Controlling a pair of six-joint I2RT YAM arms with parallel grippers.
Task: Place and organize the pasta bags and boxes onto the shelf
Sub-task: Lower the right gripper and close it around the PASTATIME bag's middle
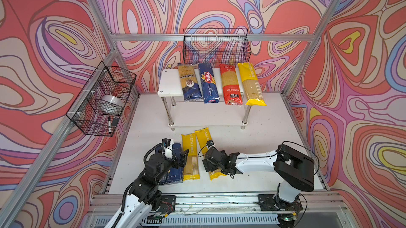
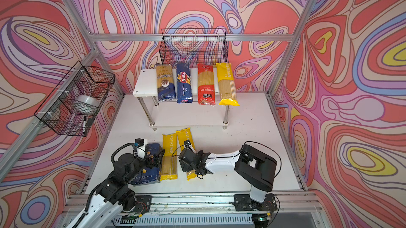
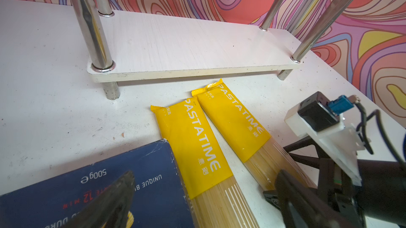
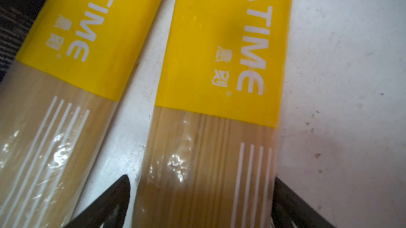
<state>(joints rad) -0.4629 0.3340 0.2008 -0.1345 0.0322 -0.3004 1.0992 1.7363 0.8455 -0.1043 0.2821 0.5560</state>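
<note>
Shelf: white two-tier rack at the back of the table, made of flat boards with rounded corners on four chrome tube legs.
Top board: four long packs lie side by side and overhang the front edge. They are the dark blue bag with a clear top, the spaghetti carton, the red bag and the shelved yellow bag.
Table packs: the left yellow bag and right yellow bag are glossy film with clear windows over pale strands. They lie in front of the shelf, with the wide carton of matt blue card just beside the left one.
Right gripper: jaws wide, black fingers astride the right yellow bag's clear section.
Left gripper: jaws wide, above the wide carton and the left yellow bag, gripping nothing.
Surface: white tabletop, scuffed and speckled.
Room: swirl-printed walls in red, lilac and yellow, an aluminium frame and black wire baskets.
</note>
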